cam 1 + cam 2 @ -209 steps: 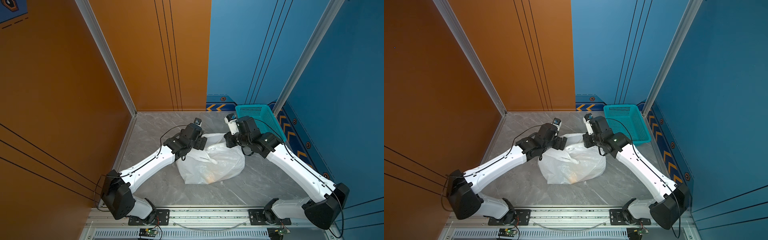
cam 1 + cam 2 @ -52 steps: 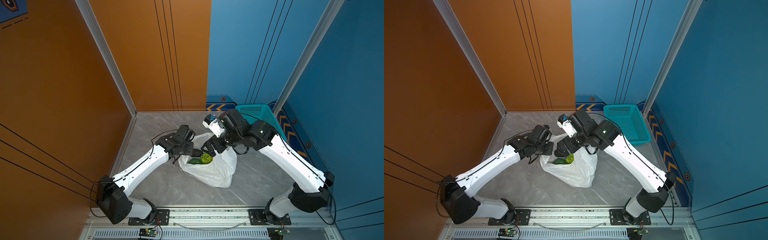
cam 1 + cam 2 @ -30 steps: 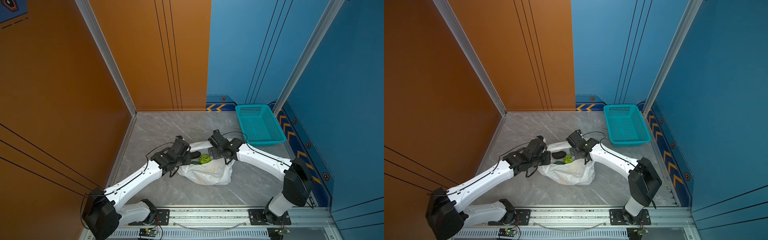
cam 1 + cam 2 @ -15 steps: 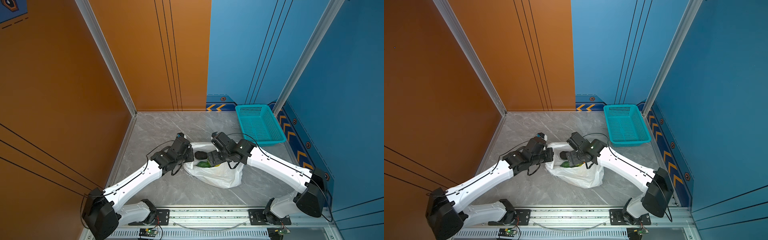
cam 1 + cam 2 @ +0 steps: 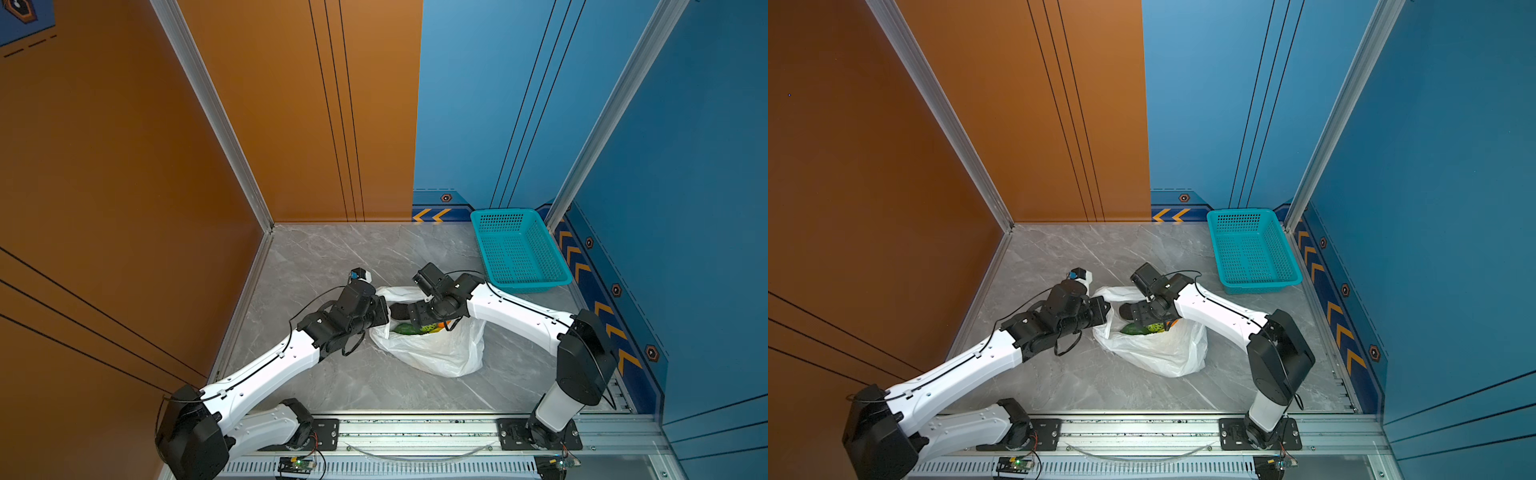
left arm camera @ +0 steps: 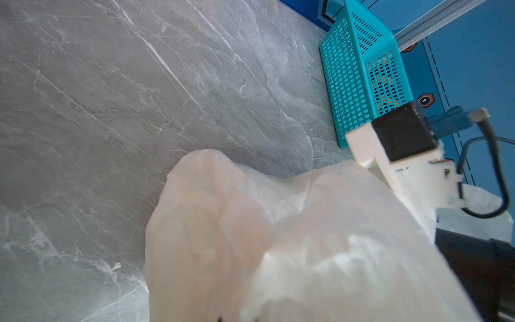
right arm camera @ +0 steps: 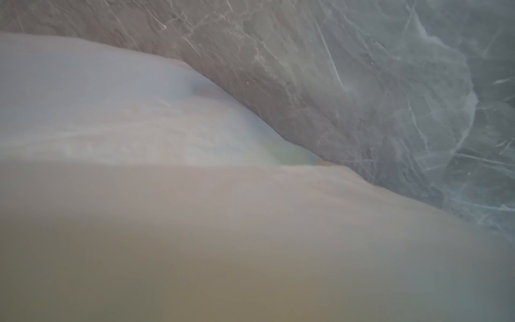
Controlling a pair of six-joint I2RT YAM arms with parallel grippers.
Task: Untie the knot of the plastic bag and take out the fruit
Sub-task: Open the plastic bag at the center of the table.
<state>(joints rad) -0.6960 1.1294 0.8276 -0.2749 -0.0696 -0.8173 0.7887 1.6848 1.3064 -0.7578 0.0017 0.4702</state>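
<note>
The white plastic bag [image 5: 436,353] [image 5: 1163,353] lies mid-floor with its mouth gaping open; no knot shows. My left gripper [image 5: 384,315] [image 5: 1106,309] is shut on the mouth's left rim, and in the left wrist view bag film [image 6: 278,237] covers its jaws. My right gripper [image 5: 415,315] [image 5: 1136,312] reaches into the mouth, jaws wide. A near-black fruit [image 5: 399,311] lies at its tip; contact cannot be told. Green fruit [image 5: 405,329], yellow-green fruit [image 5: 428,329] and a bit of orange [image 5: 441,325] show inside. Film [image 7: 250,237] fills much of the right wrist view.
A teal perforated basket [image 5: 519,249] [image 5: 1252,249] [image 6: 359,80] stands at the back right by the blue wall. The grey marble floor [image 5: 332,257] is walled in orange on the left and blue on the right. A metal rail [image 5: 415,428] runs along the front.
The right gripper has stayed in the bag's mouth while its arm shifted, and the bag's mouth has been opened wider. The left gripper has taken hold of the rim.
</note>
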